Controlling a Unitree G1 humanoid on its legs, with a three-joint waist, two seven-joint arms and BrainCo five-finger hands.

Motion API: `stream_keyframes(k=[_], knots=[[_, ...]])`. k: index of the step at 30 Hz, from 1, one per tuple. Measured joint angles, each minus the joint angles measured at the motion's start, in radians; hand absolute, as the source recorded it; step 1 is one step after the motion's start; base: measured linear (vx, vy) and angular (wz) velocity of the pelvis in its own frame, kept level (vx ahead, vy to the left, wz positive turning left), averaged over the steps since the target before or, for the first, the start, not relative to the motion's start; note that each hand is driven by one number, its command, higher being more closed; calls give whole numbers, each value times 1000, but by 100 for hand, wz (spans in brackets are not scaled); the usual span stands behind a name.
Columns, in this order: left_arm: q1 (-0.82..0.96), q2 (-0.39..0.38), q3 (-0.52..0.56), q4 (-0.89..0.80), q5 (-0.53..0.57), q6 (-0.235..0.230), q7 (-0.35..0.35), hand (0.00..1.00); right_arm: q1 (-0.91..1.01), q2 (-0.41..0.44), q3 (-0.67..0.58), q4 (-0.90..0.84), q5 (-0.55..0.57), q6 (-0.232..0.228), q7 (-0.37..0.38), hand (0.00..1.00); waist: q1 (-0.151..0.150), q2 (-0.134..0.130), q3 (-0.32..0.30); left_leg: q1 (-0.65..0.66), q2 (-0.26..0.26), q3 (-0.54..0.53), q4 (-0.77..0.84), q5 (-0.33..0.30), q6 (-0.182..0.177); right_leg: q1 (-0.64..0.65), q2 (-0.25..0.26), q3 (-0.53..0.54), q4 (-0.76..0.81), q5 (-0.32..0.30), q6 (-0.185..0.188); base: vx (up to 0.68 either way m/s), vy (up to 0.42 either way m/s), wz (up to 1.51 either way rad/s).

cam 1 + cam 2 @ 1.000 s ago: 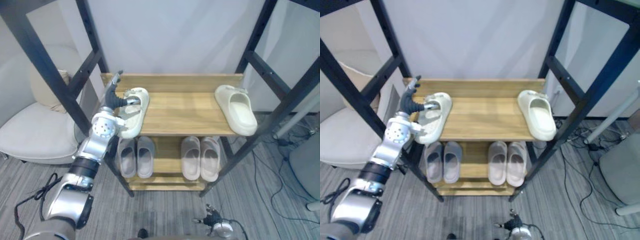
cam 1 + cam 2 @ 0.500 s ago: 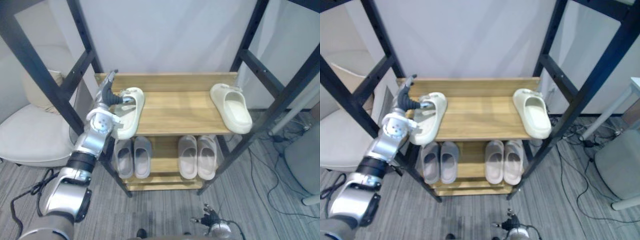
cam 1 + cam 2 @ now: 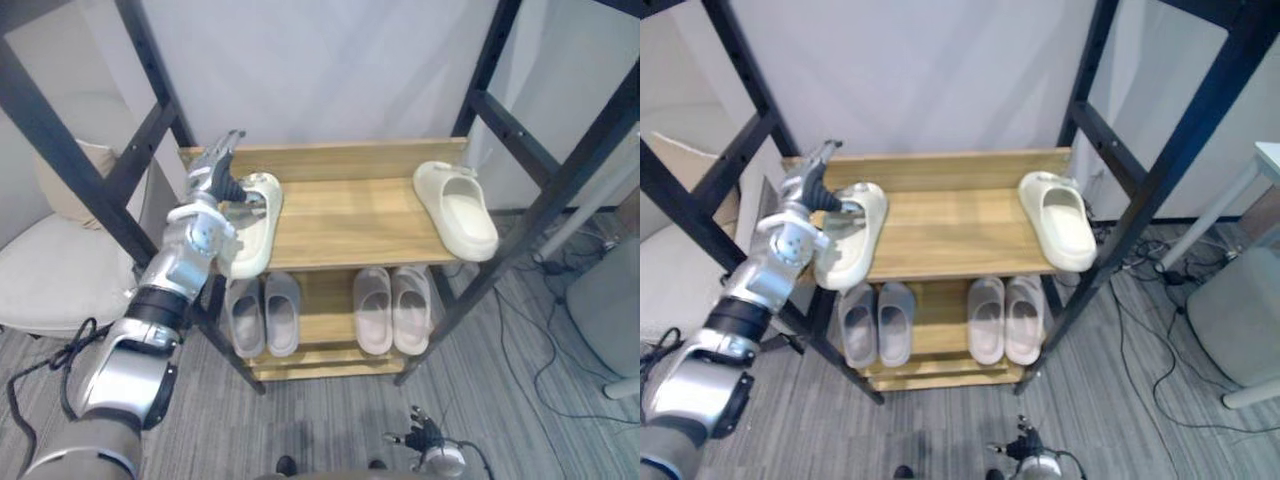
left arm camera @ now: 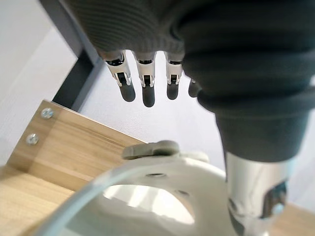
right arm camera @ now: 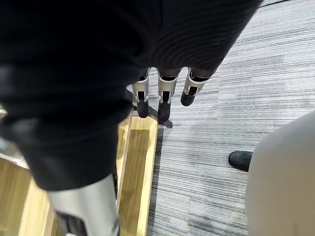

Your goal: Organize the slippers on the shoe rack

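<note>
On the top shelf of the wooden shoe rack (image 3: 350,215), a cream slipper (image 3: 255,225) lies at the left end, its heel over the front edge. A matching cream slipper (image 3: 458,208) lies at the right end. My left hand (image 3: 212,185) is at the left slipper's toe end, fingers (image 4: 147,83) straight and raised above the strap (image 4: 162,147), thumb down beside it. It is open. My right hand (image 3: 425,442) hangs low over the floor, fingers (image 5: 165,96) relaxed and holding nothing.
Two pairs of grey slippers (image 3: 265,312) (image 3: 392,310) fill the lower shelf. Black frame posts (image 3: 75,150) (image 3: 560,190) stand on both sides of the rack. A white armchair (image 3: 50,270) is at the left. Cables (image 3: 560,350) and a grey seat (image 3: 610,320) are at the right.
The whole view has shifted with the camera. My left hand stays at the left slipper with its fingers raised a little higher. Both cream slippers keep their places on the shelf.
</note>
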Motion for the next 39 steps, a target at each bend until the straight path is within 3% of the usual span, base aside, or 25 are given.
stream_keyframes(k=[10,18,19,26,32,39], knots=[[0,0,-6,2,41,3,0,0,1,-1,-2,0,7,0,-6,0,1,8,-1,-1,3,0,0,0,0,-2,3,1,0,1,0,-5,-3,-1],[0,19,-89,2,119,1,-25,0,1,-7,-1,0,7,-3,-10,0,0,12,1,1,3,-6,0,0,0,4,3,-6,-1,1,0,-7,-4,2],[0,19,-97,2,124,1,-29,100,1,-7,-1,0,7,-4,-10,0,0,13,1,1,3,-5,0,0,0,3,3,-6,-1,1,0,0,0,0],[-12,41,-139,2,156,-21,-41,100,1,-8,-1,-1,7,-5,-17,0,-1,20,0,0,8,18,0,-1,-3,-9,7,17,0,5,-2,-7,-4,-8],[-33,44,-156,2,155,-24,-46,100,5,-7,-1,-25,6,-5,-19,0,-24,27,1,3,9,25,0,-2,-4,-9,8,24,-1,6,-2,-4,-4,-3],[-34,44,-156,2,146,-30,-43,100,11,-10,-1,-41,7,-5,-19,0,-32,38,1,4,12,29,0,-3,-5,-10,11,29,-2,8,-3,-4,-4,-2]])
